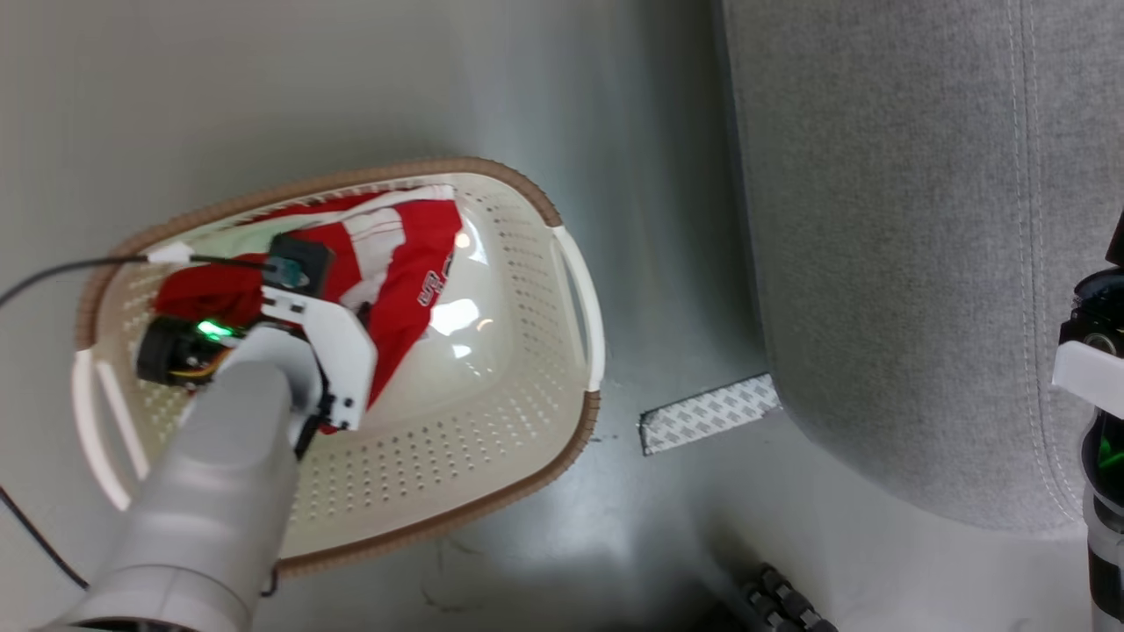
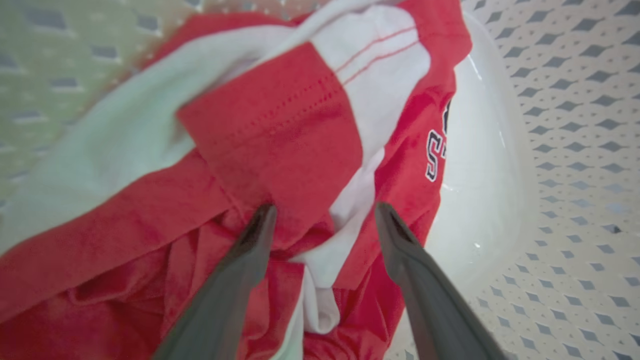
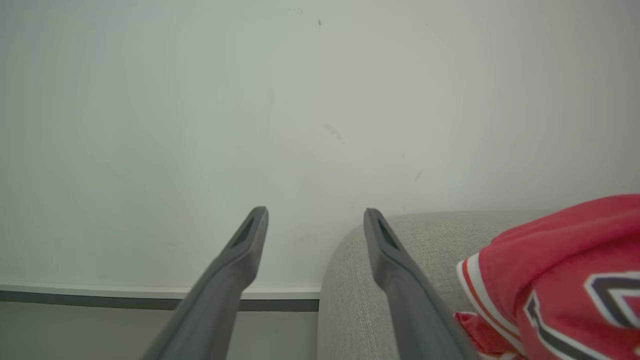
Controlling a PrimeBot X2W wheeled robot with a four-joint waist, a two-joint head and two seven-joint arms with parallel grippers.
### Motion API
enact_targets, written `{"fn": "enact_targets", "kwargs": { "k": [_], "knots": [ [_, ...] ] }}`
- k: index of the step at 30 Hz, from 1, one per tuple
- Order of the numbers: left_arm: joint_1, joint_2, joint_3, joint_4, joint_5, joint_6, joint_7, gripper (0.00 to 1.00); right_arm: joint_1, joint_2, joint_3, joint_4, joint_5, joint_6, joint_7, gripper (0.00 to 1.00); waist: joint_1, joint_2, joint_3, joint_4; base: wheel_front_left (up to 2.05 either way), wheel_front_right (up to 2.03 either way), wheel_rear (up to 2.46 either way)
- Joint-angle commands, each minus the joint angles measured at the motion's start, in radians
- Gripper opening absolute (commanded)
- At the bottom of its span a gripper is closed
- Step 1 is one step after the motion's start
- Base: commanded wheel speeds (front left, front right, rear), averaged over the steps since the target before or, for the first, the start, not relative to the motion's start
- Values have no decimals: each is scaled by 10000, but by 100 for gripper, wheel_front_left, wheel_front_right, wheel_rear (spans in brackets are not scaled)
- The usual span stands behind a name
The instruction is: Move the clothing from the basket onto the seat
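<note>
Shows left gripper point(image 2: 324, 207) spread open over red-and-white jersey point(image 2: 280, 125) crumpled inside cream laundry basket point(image 1: 527, 189), and right gripper point(image 3: 315, 212) open, empty, near second red garment point(image 3: 560, 260) lying on grey sofa point(image 3: 425, 240).

A laundry basket point(image 1: 527, 298) stands on the floor point(image 1: 667, 263) to the left of a sofa point(image 1: 887, 219), with a flat strip point(image 1: 709, 412) on the floor between them. One sports garment point(image 1: 399, 263) lies bunched in the basket's far-left part. The robot's left claw point(image 2: 322, 210) is down inside the basket, its fingers spread either side of a fold. A second garment point(image 3: 555, 260) lies on the sofa, right of the spread right claw point(image 3: 315, 215), with the wall point(image 3: 300, 100) behind.
</note>
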Motion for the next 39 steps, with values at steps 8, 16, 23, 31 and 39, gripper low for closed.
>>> {"fn": "enact_targets", "kwargs": {
  "k": [8,16,23,31,39],
  "knots": [
    [-44,565,-820,108,666,-245,1464,100,-240,231,243,-41,-88,-22,-22,100,-1,0,462,-580,0,0,0],
    [-28,629,-1198,149,729,-420,2181,100,-130,311,263,5,-137,-22,-22,100,-1,0,512,-630,0,0,0],
    [-119,771,-1398,134,501,-482,1692,0,-185,354,294,126,-197,-24,-22,100,-1,0,506,-714,0,0,0],
    [118,736,-1480,117,99,-496,970,0,-332,325,254,252,-272,-22,-22,100,-1,0,-130,-599,0,0,0],
    [639,157,-1652,118,-495,-488,118,0,1,22,169,481,-392,-24,-22,100,-1,0,-1541,-117,0,0,0]
  ]
}}
